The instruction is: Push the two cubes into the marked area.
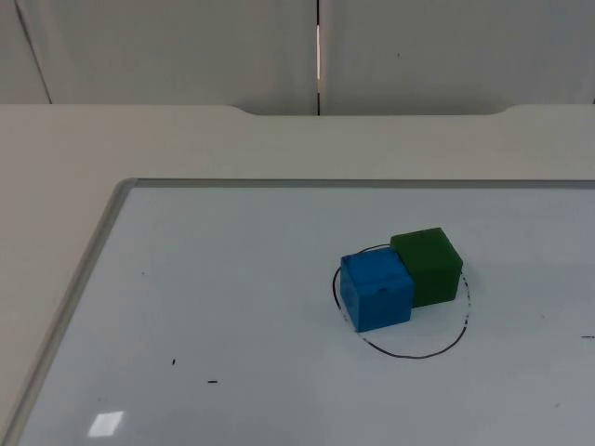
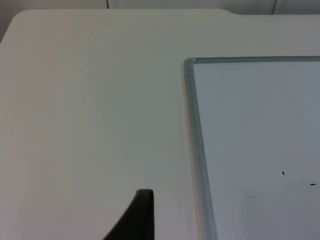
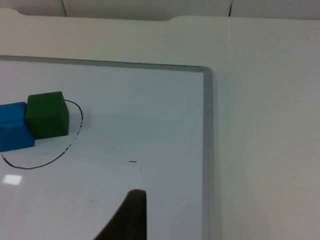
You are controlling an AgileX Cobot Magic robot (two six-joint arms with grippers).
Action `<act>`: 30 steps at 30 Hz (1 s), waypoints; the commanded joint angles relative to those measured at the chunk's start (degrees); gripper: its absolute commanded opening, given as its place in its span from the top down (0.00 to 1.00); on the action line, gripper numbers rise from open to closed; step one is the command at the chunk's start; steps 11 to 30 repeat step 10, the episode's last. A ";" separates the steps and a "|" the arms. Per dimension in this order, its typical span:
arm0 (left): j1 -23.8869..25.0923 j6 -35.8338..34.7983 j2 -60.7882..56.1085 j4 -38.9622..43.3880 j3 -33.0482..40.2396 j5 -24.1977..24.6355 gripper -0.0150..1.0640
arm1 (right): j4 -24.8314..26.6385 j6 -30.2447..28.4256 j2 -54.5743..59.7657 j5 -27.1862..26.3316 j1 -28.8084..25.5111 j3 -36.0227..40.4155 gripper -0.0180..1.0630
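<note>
Left end effector [image 2: 135, 220] waits over bare desk [image 2: 90, 110]; right end effector [image 3: 127, 217] hangs over the whiteboard [image 3: 150, 115], both away from the cubes.

Whether either end effector is spread or pressed together I cannot tell. Going left to right: beside the left end effector runs the whiteboard's frame; ahead of the right end effector and off to its side, the blue cube [image 1: 376, 291] and green cube [image 1: 428, 267] touch inside the marked area [image 1: 414, 354], a drawn black ring. The task looks done; at most the blue cube's edge sits on the line. Nothing blocks the way but a few ink specks.
</note>
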 commanded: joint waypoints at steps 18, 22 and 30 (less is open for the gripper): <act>1.43 0.00 -0.21 -0.43 0.19 -0.74 0.01 | -0.17 -0.24 -0.24 -0.54 -0.22 0.00 0.01; 1.43 0.00 -0.21 -0.43 0.19 -0.74 0.01 | -0.17 -0.24 -0.24 -0.54 -0.22 0.00 0.01; 1.43 0.00 -0.21 -0.43 0.19 -0.74 0.01 | -0.17 -0.24 -0.24 -0.54 -0.22 0.00 0.01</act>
